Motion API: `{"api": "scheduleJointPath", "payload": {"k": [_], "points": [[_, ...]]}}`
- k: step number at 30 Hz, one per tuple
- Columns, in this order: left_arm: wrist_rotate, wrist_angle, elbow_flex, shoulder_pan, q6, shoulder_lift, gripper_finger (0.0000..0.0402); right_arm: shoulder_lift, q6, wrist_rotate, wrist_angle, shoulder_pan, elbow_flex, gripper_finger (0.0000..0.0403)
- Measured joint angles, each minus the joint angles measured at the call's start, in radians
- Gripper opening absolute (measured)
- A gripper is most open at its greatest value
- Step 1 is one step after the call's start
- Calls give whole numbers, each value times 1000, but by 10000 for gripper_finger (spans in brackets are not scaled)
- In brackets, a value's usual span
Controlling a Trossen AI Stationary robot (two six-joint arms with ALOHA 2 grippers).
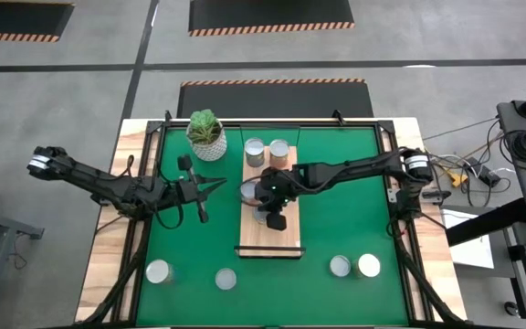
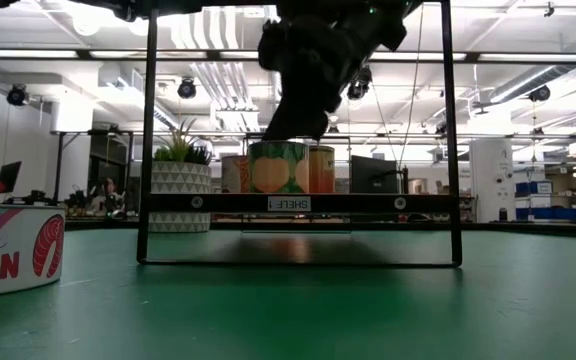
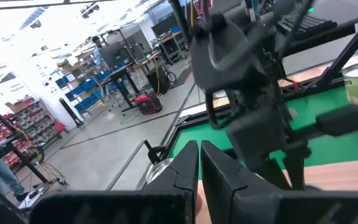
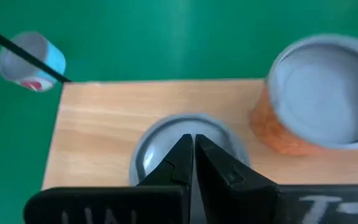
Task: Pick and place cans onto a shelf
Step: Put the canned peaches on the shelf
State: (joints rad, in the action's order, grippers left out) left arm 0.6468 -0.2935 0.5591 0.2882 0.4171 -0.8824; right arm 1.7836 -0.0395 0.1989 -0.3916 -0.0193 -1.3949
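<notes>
Green matting (image 1: 336, 183) surrounds the wooden shelf (image 1: 292, 233), where four cans (image 1: 255, 152) appear to stand. Over it, the right gripper (image 4: 193, 146) hovers pressed together; the left gripper (image 3: 199, 163) waits beside it, likewise closed.

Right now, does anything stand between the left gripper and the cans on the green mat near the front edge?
Nothing visible does. The left gripper, shut, hangs over bare green mat beside the shelf. The nearest cans stand apart on open mat.
</notes>
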Motion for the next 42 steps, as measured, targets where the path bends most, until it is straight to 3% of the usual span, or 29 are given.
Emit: {"api": "scheduleJointPath", "payload": {"k": [8,14,25,42], "points": [[0,5,0,0,-10,0,0,7,35,-68,-83,0,-10,9],[0,5,0,0,-16,-1,0,-16,51,-226,-187,-21,-21,9],[0,4,0,1,-16,-1,0,-21,77,-230,-180,-86,-19,9],[-1,2,1,0,-15,-1,0,-31,65,-225,-162,-71,-8,9]]}}
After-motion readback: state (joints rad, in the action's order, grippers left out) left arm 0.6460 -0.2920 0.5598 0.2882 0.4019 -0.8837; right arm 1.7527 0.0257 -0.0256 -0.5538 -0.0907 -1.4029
